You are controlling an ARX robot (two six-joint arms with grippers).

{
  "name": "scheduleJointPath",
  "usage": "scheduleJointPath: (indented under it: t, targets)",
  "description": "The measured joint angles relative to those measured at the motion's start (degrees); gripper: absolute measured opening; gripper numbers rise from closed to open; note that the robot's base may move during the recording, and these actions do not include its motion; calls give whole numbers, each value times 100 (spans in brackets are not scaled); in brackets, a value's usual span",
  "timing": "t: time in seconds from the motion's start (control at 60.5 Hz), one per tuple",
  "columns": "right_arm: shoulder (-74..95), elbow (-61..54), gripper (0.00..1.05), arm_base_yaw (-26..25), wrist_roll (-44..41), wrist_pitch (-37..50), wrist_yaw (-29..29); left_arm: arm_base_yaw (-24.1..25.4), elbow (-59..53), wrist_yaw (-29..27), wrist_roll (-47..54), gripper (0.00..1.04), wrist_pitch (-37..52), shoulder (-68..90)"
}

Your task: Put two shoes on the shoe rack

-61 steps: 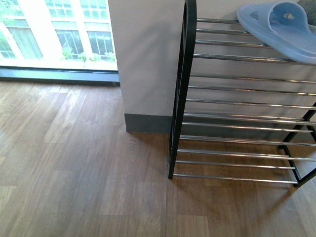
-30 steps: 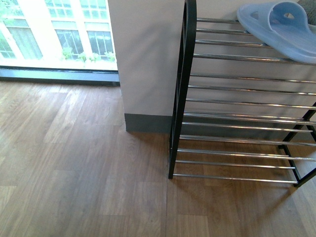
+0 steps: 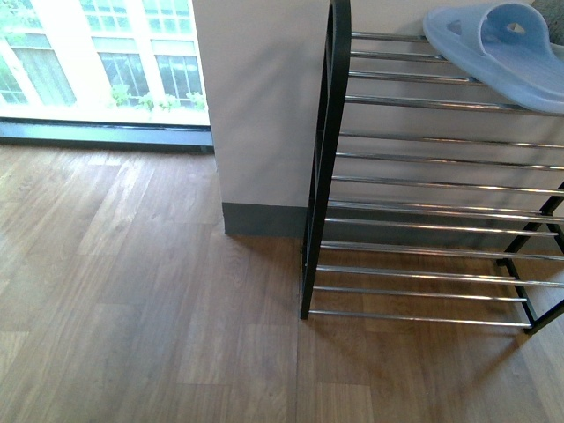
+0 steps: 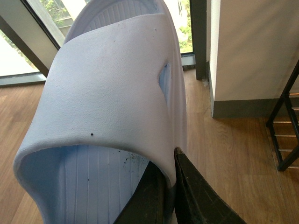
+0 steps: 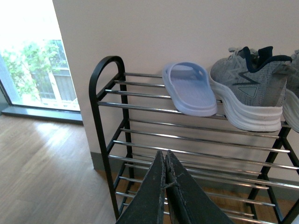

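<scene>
A pale-blue slide [image 4: 107, 93] fills the left wrist view, held above the wooden floor. My left gripper [image 4: 169, 161] is shut on the edge of its strap, one finger inside and one outside. A second pale-blue slide [image 5: 189, 88] [image 3: 498, 53] lies on the top tier of the shoe rack [image 5: 112, 105] [image 3: 326, 159]. Beside it stands a grey knit sneaker [image 5: 250, 91] with a white sole. My right gripper [image 5: 165, 153] is shut on nothing, in front of the rack's lower tiers. Neither arm shows in the front view.
The rack stands against a white wall [image 3: 264, 97] with a dark skirting. A large window [image 3: 97, 62] runs along the left. Wooden floor [image 3: 132, 291] spreads before the rack. The rack's black end frame [image 4: 285, 126] shows at the left wrist view's edge.
</scene>
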Motion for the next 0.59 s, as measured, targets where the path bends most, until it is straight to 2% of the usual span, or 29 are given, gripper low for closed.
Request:
scheduleJointPath:
  t: [0.215,0.496,0.595]
  targets:
    - [-7,0,3,0,-2,0,0,0,0,-2,0,2,0,0]
    - [-11,0,77,0,-2,-2,-22,4,0,-20,0,2,0,0]
    - [-11,0,97,0,-2,-2,-22,4,0,-15,0,2,0,0]
